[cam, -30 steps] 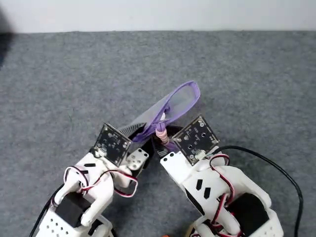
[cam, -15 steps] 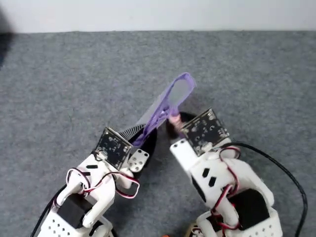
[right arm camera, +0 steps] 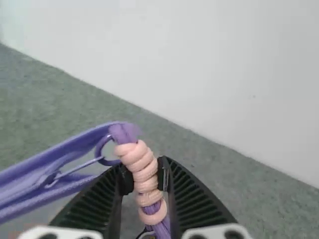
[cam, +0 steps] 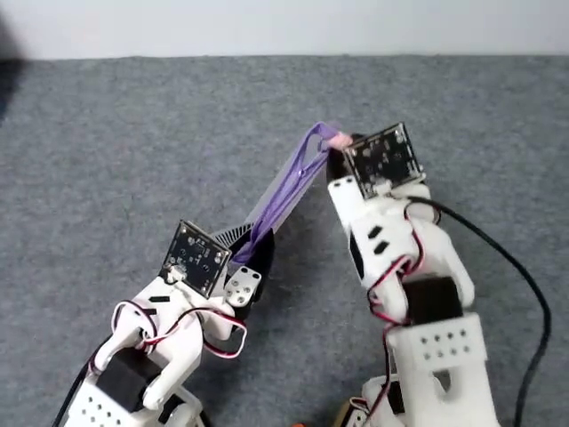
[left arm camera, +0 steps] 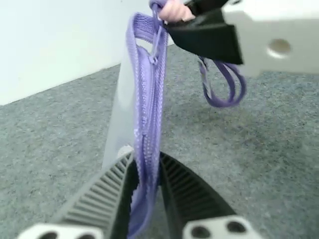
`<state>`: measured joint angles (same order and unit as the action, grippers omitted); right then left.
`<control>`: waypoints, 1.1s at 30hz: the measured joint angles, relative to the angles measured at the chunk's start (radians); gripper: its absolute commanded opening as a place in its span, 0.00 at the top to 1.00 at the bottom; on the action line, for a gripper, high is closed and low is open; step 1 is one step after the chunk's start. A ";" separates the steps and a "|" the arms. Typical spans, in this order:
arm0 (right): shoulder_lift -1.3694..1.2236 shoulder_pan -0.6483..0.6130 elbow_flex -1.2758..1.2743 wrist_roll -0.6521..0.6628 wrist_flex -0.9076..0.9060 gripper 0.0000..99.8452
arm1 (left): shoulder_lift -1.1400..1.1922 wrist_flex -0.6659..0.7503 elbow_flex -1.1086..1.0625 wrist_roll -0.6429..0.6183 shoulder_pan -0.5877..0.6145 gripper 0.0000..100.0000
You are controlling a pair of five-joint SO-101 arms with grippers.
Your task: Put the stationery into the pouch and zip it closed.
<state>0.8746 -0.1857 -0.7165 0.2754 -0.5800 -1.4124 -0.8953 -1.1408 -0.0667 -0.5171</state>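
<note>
Near end first: the left gripper (left arm camera: 145, 162) is seen clamped tight, ribbed black fingers (left arm camera: 184, 189) closed on the near end of the flat clear-film pouch with a purple zip (left arm camera: 142, 99), bite taken right on the zip tape. The pouch is held off the grey carpeted table (cam: 133, 133), stretched as a taut strip from near-left to far-right between the two arms. Zip teeth look meshed along the whole visible run, so closing is judged at or close to its end; contents cannot be made out through the film. A thin purple wrist loop (left arm camera: 222, 89) is seen hanging off the far end. There the right gripper (right arm camera: 143, 167) is closed on the pink beaded pull cord (right arm camera: 134, 152) tied to the zip slider's metal tab (right arm camera: 75, 170); nothing else is held

Handling, as judged: the pouch is expected to be light and limp, its shape given only by tension between the two grips; if slack is let in at either end it will fold. The film is likely slick and thin, so it should not be gripped there; zip tape and end seam are the stiffest parts and the right place for the anchor. The pull cord is soft; the beads give the pads something to key on, but force should be kept in line with the zip or the slider may cock and jam. A white wall (cam: 267, 27) lies beyond the table's far edge
</note>
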 measured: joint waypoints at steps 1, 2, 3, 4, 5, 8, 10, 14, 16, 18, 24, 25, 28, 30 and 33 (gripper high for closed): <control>-0.025 0.015 0.000 0.002 0.032 0.99 | 0.000 0.000 0.000 0.000 0.002 0.99; -0.043 0.029 0.000 0.006 0.063 0.99 | 0.000 0.000 0.000 0.000 0.002 0.99; -0.069 0.040 0.000 0.015 0.091 0.99 | 0.000 0.000 0.000 0.000 0.002 0.99; -0.098 0.052 0.002 0.025 0.121 0.99 | 0.000 0.000 0.000 0.000 0.002 0.99; -0.126 0.068 0.002 0.032 0.153 0.99 | 0.000 0.000 0.000 0.000 0.002 0.99; -0.215 0.112 0.002 0.041 0.252 0.99 | -0.009 -0.015 0.000 -0.003 0.002 0.99; -0.272 0.196 -0.005 0.041 0.310 0.99 | -0.002 -0.032 -0.002 -0.005 0.006 0.99; -0.342 0.255 -0.002 0.044 0.385 0.99 | -0.005 -0.040 -0.002 -0.005 0.006 0.99; -0.359 0.270 -0.002 0.044 0.393 0.99 | -0.005 -0.040 -0.002 -0.005 0.006 0.99; -0.362 0.262 -0.002 0.044 0.394 0.99 | -0.005 -0.040 -0.002 -0.008 0.006 0.99; -0.307 0.213 -0.002 0.044 0.339 0.99 | -0.005 -0.040 -0.002 -0.008 0.006 0.93; -0.276 0.189 -0.002 0.044 0.307 0.99 | -0.005 -0.040 -0.002 -0.008 0.006 0.90; -0.161 0.109 -0.002 0.044 0.195 0.99 | -0.003 -0.040 0.021 -0.054 0.006 0.78; -0.081 0.051 -0.002 0.044 0.133 0.99 | -0.005 -0.040 0.068 -0.109 0.006 0.75; 0.029 -0.035 -0.002 0.054 0.064 0.99 | -0.005 -0.040 0.123 -0.158 0.006 0.75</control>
<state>0.9037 -0.2209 -0.7181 0.3291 -0.5155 -1.4170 -0.9352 -1.0180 -0.2248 -0.5109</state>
